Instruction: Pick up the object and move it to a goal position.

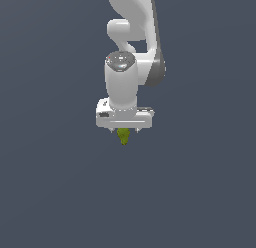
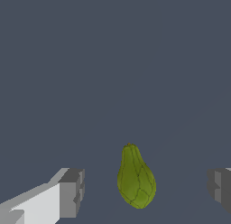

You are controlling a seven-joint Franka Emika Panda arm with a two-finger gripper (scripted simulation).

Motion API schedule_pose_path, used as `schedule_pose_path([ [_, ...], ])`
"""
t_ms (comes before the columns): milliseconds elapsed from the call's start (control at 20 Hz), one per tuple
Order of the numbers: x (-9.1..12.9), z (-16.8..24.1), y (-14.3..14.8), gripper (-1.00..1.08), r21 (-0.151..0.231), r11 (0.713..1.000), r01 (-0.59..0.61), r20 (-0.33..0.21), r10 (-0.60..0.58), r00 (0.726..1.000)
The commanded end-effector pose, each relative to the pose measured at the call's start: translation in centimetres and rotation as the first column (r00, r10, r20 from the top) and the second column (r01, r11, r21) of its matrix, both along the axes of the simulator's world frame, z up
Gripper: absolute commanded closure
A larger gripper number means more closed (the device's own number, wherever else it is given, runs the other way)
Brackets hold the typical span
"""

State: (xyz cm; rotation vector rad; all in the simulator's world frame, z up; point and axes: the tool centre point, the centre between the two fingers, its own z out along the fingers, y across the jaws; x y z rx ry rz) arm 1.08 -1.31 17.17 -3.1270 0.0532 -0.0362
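Olive-green and bumpy, the object [image 2: 136, 178] is sitting between our two fingertips in the wrist view, its rounded end closest to the camera and its narrow tip pointing away from it. We are keeping the gripper [image 2: 144, 191] spread wide: one grey fingertip [image 2: 72, 192] is standing clear on one side and the other fingertip [image 2: 220, 188] is standing clear on the opposite side, with bare floor showing in both gaps. The gap toward the second fingertip is looking wider than the gap toward the first, so the object is lying off-centre between them. Nothing is touching it.

Moving outward to the exterior view, we are seeing the gripper [image 1: 123, 132] pointing straight down, and the object [image 1: 123, 137] is peeking out just beneath the white hand, much narrower than the hand itself. Only its lower part is showing there; the small fingertips are just showing on either side of it. Above the hand, the white arm [image 1: 131, 47] is rising and bending out through the top of the picture. Behind everything, the flat dark blue-grey floor [image 1: 55, 192] is filling the rest of both views.
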Motion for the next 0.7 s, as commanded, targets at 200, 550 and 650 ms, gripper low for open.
schedule_pose_path([
  [200, 0.3, 0.5, -0.2, -0.92, -0.002, 1.0, -0.001, 0.013, 0.001, 1.0],
  [550, 1.0, 1.8, -0.8, -0.92, -0.007, 1.0, -0.002, 0.041, 0.003, 0.999],
  [650, 0.9, 1.6, -0.7, -0.92, -0.007, 1.0, -0.001, 0.038, 0.001, 0.999],
])
